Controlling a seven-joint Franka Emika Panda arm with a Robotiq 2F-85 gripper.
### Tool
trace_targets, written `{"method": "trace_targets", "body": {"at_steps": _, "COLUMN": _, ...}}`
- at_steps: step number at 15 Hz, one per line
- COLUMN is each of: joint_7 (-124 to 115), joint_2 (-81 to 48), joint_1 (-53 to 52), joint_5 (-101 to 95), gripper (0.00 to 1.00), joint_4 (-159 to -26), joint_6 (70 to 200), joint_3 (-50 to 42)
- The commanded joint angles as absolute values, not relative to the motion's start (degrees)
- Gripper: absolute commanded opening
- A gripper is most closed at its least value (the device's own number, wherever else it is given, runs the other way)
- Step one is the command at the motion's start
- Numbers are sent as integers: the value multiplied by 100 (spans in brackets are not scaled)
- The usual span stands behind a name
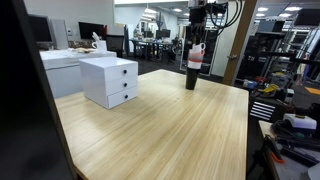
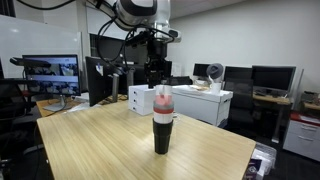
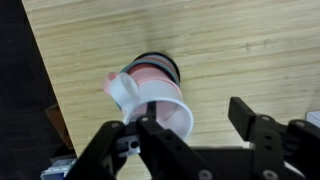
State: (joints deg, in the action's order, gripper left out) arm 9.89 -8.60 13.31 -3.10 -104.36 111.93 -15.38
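Claw (image 3: pixel 195 142): open wide, holds nothing; fingers apart in the wrist view.
Claw pos.: hangs just above the cup stack (image 2: pixel 162 120) in both exterior views, off to one side of its centre.
Cup stack: upright on the desk (image 1: pixel 150 140) near its far edge; dark cup at bottom, pink/white cup on top.
Contact w/ cups: can't tell.
Drawer unit (image 1: pixel 110 80): white, on the same desk, well apart from the cups.

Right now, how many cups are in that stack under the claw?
At least 5, nested upright on the table: black cup at the bottom, pink and other cups in it, white cup on top, below the claw. More could be hidden inside.
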Motion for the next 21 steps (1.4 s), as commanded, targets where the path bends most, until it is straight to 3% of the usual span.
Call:
{"method": "trace_targets", "body": {"at_steps": 1, "joint_7": 830, "joint_2": -696, "joint_1": 1386, "joint_5": -502, "gripper": 45, "joint_4": -10588, "joint_6": 11093, "joint_3": -1492}}
{"method": "trace_targets", "body": {"at_steps": 6, "joint_7": 771, "joint_2": -704, "joint_1": 1388, "joint_5": -613, "gripper": 12, "joint_4": -10578, "joint_6": 11068, "joint_3": -1519}}
{"method": "trace_targets", "body": {"at_steps": 9, "joint_7": 765, "joint_2": -677, "joint_1": 1373, "joint_5": -747, "gripper": 2, "joint_4": -10576, "joint_6": 11078, "joint_3": -1522}}
{"method": "trace_targets", "body": {"at_steps": 21, "joint_7": 935, "joint_2": -612, "joint_1": 1354, "joint_5": -1149, "gripper": 4, "joint_4": -10618, "joint_6": 11683, "joint_3": -1500}}
